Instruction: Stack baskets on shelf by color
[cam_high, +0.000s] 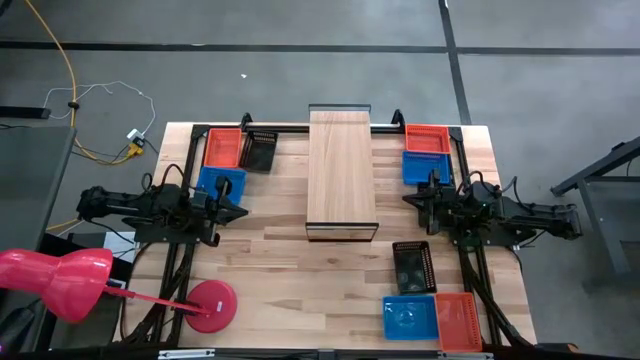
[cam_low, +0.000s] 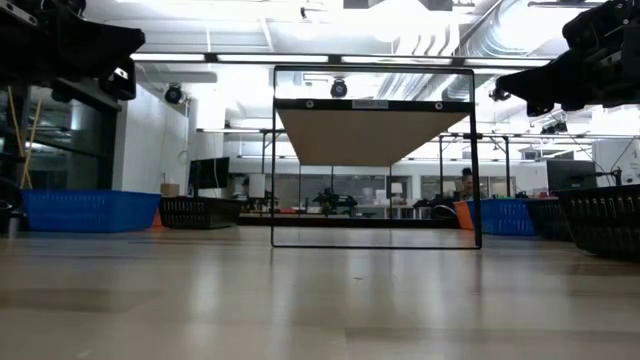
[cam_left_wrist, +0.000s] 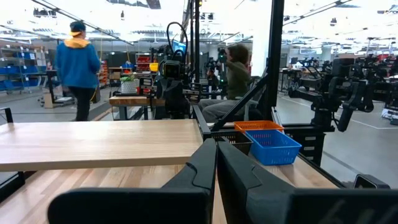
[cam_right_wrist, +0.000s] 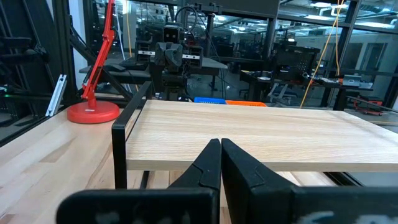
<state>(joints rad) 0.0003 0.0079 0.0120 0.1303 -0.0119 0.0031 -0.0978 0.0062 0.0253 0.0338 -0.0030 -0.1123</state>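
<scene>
While both arms hang idle, the shelf (cam_high: 342, 172) stands bare at the middle of the wooden table (cam_high: 280, 270), seen from above. Left of the shelf, the left gripper (cam_high: 238, 212) points toward it with fingers pressed together, holding nothing; on the shelf's other side, the right gripper (cam_high: 410, 200) mirrors it, equally closed and empty-handed. Off the shelf's far left corner sit a red-orange basket (cam_high: 223, 148) and a black basket (cam_high: 261, 150), with a blue basket (cam_high: 221, 182) just beside the left arm. Off the far right corner lie a second red-orange basket (cam_high: 429, 138) and a second blue basket (cam_high: 427, 167). Near the shelf's right front corner rests another black basket (cam_high: 413, 266), with a third blue basket (cam_high: 410, 317) and a third red-orange basket (cam_high: 459, 321) farther toward the table edge. A pink desk lamp (cam_high: 70, 280) stands well off to the shelf's front left.

At table height, the shelf's black frame (cam_low: 375, 158) rises in the centre, with blue basket (cam_low: 90, 210) and black basket (cam_low: 197, 212) to its left.

From the left wrist, closed fingers (cam_left_wrist: 211, 168) face the shelf board (cam_left_wrist: 99, 142); beyond its end sit blue and red-orange baskets (cam_left_wrist: 270, 144), and two people (cam_left_wrist: 78, 65) show in the room behind.

From the right wrist, closed fingers (cam_right_wrist: 221, 163) face the shelf board (cam_right_wrist: 249, 130), the lamp's base (cam_right_wrist: 93, 112) beyond its corner.
</scene>
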